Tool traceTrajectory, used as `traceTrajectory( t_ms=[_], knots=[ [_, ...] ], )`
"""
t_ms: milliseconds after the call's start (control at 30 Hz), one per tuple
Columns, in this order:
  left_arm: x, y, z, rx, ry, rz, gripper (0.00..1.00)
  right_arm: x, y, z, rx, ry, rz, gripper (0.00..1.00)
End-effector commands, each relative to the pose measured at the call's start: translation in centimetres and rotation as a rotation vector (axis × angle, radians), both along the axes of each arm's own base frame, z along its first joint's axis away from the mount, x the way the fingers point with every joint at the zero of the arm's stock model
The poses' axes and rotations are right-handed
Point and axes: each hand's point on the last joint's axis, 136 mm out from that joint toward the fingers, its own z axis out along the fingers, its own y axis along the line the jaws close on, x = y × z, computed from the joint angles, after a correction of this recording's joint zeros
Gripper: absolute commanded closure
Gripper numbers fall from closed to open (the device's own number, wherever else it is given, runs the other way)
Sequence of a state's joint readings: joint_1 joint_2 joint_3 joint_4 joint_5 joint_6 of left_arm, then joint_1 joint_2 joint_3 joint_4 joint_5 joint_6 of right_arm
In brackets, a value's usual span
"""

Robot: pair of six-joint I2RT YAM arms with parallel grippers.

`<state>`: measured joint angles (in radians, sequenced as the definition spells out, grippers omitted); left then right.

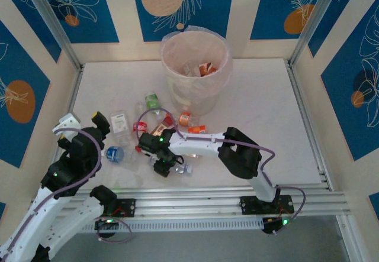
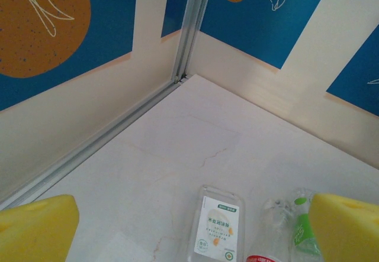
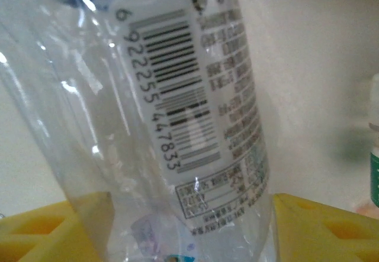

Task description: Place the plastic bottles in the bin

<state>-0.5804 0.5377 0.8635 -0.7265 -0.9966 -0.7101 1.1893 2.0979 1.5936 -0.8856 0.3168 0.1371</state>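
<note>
Clear plastic item: barcode-labelled bottle, lying between the yellow fingers of the right gripper. One pad lies to each side and the jaws are part open around it. From above, the right gripper sits low over the near middle of the table, just in front of the loose pile.

Left gripper: fingers spread wide with nothing held, raised over the near left of the table. Beyond the tips lies a flat white-and-green-labelled bottle. A crushed green-labelled bottle is partly hidden behind the right-hand finger.

Plastic bottles, loose: scattered on the table between the bin and the arms, with orange, red, green and blue labels or caps among them.

Bin: cream-white with a clear liner at the rim, upright at the far centre, well apart from both grippers. Orange-labelled bottles lie inside.
</note>
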Motion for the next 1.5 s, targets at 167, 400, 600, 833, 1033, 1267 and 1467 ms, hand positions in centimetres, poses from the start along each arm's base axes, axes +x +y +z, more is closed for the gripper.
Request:
traceTrajectory(
  t_ms=[167, 400, 600, 833, 1033, 1267, 1467],
  knots=[
    [-0.3, 0.4, 0.4, -0.004, -0.011, 0.023, 0.01, -0.6, 0.0, -1.1, -0.023, 0.033, 0.023, 0.30],
    [-0.3, 0.4, 0.4, -0.004, -0.013, 0.024, 0.01, -0.9, -0.1, -1.4, -0.035, 0.034, 0.034, 0.28],
    [-0.3, 0.4, 0.4, -0.004, -0.011, 0.025, 0.01, -1.1, 0.1, -1.6, -0.041, 0.026, 0.048, 0.28],
    [-0.4, 0.5, 0.4, -0.002, -0.011, 0.026, 0.00, -1.1, 0.4, -0.7, -0.028, 0.013, 0.057, 0.41],
    [-0.4, 0.5, 0.5, -0.002, -0.012, 0.023, 0.01, -0.9, 0.6, 1.7, 0.017, -0.014, 0.055, 0.50],
    [-0.2, 0.2, 0.4, -0.003, -0.008, 0.012, 0.00, 0.4, 0.2, 6.6, 0.093, -0.106, 0.031, 0.51],
    [0.0, 0.1, 0.4, -0.004, -0.008, 0.009, 0.01, 3.0, -1.9, 12.4, 0.183, -0.224, -0.035, 0.50]
  ],
)
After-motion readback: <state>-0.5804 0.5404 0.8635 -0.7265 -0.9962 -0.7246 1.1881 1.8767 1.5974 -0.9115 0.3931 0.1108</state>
